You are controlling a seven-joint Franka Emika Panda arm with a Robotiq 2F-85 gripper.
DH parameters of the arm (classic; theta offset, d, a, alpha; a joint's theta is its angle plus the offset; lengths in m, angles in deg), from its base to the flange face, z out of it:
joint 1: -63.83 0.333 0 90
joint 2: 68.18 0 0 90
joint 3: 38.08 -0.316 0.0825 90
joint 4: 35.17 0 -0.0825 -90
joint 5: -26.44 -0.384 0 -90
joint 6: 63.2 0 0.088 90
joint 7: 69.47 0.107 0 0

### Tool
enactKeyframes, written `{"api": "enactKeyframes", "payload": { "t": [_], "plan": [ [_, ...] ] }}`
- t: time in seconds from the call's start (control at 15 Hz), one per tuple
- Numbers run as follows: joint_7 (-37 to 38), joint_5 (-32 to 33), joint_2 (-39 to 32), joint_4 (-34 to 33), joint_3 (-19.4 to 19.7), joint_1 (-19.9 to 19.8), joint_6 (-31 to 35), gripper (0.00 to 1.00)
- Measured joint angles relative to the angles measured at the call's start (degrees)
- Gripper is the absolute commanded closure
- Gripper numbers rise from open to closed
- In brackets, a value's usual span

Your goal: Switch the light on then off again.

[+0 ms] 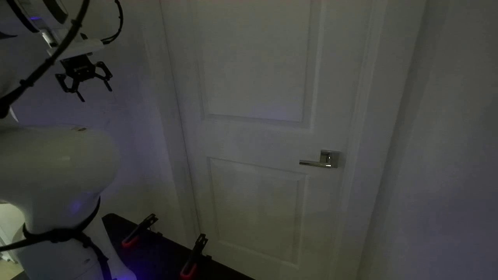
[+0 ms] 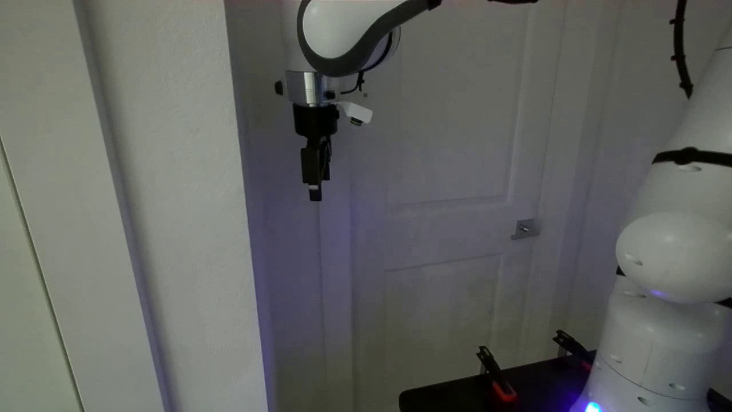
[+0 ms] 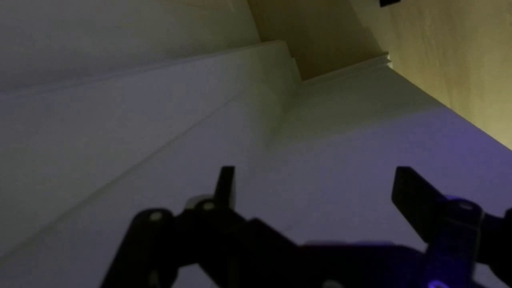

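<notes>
Switch not made out in any view; its direction from the gripper (image 3: 316, 170), long axis and look cannot be told. Light itself out of frame; judged off, scene mostly dim. Gripper points down in both exterior views, jaws wide apart, nothing between them. Wall (image 1: 128, 128) behind gripper in an exterior view, door (image 1: 256, 144) off to gripper's side. Next move likely depends on locating switch first.

I'm hanging my tool (image 1: 96, 95) in free air; wall (image 1: 132, 116) and door (image 1: 256, 144) are bounding that space, clamps (image 1: 194, 254) are jutting above the tabletop (image 1: 155, 256).
</notes>
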Motion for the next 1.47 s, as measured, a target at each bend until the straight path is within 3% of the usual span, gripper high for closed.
{"api": "enactKeyframes", "payload": {
  "t": [0.33,0.4,0.53,1.07,1.47],
  "plan": [
    [10.60,6.58,1.17,0.03,-2.25,0.00,0.21,0.00],
    [12.14,7.36,1.14,0.08,-2.59,-0.01,0.32,0.25],
    [14.63,8.05,1.12,0.25,-3.01,-0.01,1.29,0.34],
    [24.70,13.51,2.15,2.76,-3.23,-0.13,9.94,0.97],
    [33.81,21.61,2.82,7.00,-4.27,-1.51,18.67,1.00]
  ]
}}
